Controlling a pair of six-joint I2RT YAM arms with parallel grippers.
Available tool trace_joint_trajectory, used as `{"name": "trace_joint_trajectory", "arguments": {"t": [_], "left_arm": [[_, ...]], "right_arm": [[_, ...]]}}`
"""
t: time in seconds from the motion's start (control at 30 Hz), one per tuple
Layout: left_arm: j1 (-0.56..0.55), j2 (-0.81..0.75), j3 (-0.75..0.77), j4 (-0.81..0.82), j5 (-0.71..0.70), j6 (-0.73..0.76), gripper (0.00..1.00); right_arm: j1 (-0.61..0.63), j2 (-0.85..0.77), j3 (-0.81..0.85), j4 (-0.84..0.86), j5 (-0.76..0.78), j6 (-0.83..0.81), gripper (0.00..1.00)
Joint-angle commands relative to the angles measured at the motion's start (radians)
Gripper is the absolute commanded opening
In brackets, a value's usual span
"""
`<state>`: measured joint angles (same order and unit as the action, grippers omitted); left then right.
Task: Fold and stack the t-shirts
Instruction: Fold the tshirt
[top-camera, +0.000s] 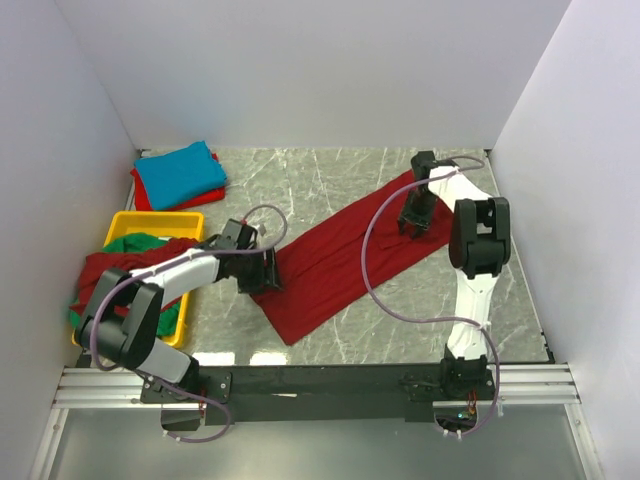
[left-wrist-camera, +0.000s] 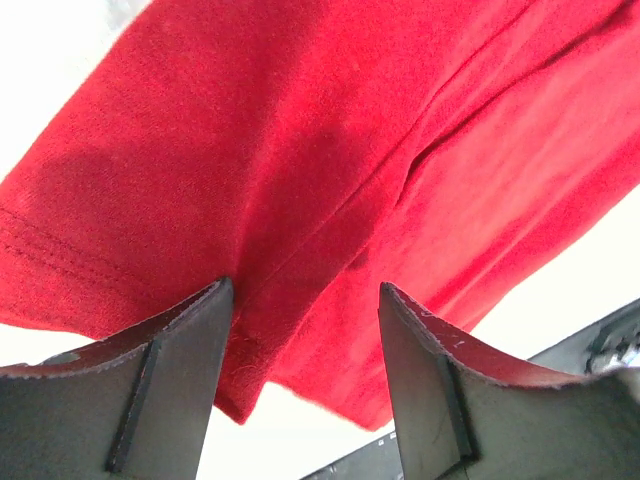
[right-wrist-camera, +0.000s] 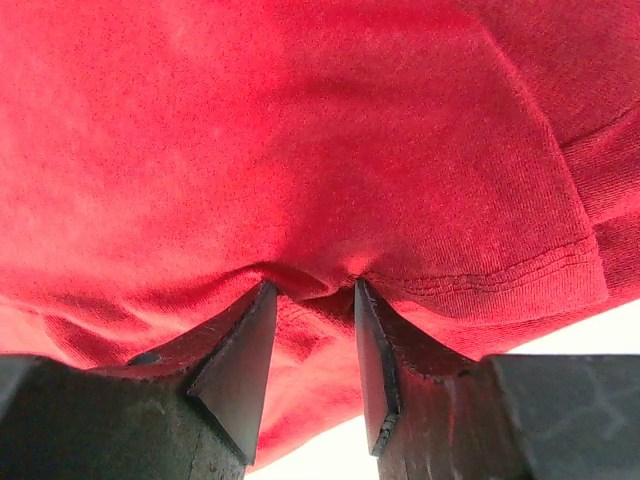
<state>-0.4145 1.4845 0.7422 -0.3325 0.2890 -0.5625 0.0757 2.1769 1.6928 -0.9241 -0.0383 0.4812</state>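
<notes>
Showing, upper left, a folded turquoise-blue cotton t-shirt (top-camera: 178, 170) atop a red one (top-camera: 146, 197); below, a yellow plastic tray (top-camera: 160, 216) holding green and red shirts (top-camera: 138, 243); left gripper (top-camera: 264, 278), jaws wide, astride the lower-left edge of a dark red cotton t-shirt (top-camera: 340, 262) spread diagonally across centre; right gripper (top-camera: 414, 228), jaws narrow, at its upper-right end.

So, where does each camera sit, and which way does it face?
Top external: above and behind the arm bases, facing down over the grey marbled table; both arms show, left pincer and right pincer on the long dark red cotton t-shirt.
Left wrist: on the left arm, looking down past its two dark parted fingers at red cloth.
Right wrist: on the right arm, looking down past its fingers, which stand apart over a ridge of red cloth.
Shared: all three views show that same t-shirt.
</notes>
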Motion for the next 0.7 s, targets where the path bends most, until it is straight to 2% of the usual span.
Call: {"name": "trace_joint_trajectory", "arguments": {"t": [0.0, 0.27, 0.67], "left_arm": [[-0.047, -0.039, -0.070, -0.083, -0.017, -0.048, 0.67], [-0.167, -0.072, -0.095, -0.060, 0.012, -0.132, 0.67], [-0.437, -0.032, -0.043, -0.023, 0.001, -0.269, 0.67]], "right_arm": [[-0.001, 0.098, 0.108, -0.017, 0.023, -0.035, 0.44], [0.018, 0.244, 0.422, -0.165, -0.003, -0.070, 0.45], [0.085, 0.376, 0.636, -0.234, -0.069, -0.058, 0.45]]}}
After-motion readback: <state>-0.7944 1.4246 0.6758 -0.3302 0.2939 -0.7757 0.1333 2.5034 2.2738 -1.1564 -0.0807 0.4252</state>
